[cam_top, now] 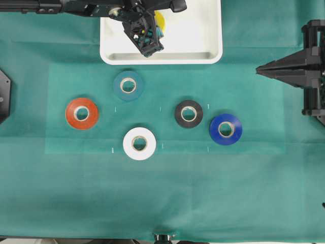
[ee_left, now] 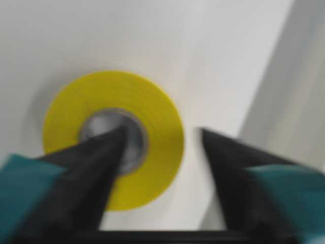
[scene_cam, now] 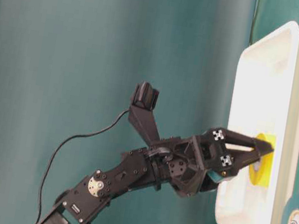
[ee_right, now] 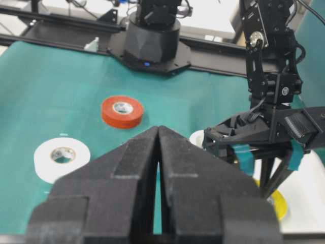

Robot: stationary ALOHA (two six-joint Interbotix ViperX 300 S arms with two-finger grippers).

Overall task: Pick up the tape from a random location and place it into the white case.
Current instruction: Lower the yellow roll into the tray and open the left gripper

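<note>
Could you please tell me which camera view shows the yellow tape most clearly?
The left wrist view: the tape is large in it, left of centre, lying flat in the white case. Overhead, the left gripper hides most of it; the table-level view shows it edge-on; the right wrist view catches a sliver.

I see the tape (ee_left: 114,140), a bright yellow roll with a pale core, lying flat on the floor of the white case (cam_top: 213,30). Case is a shallow white rectangular tray with rounded corners and a raised rim, at the top edge of the overhead view. Roll sits inside, left of centre.
</note>
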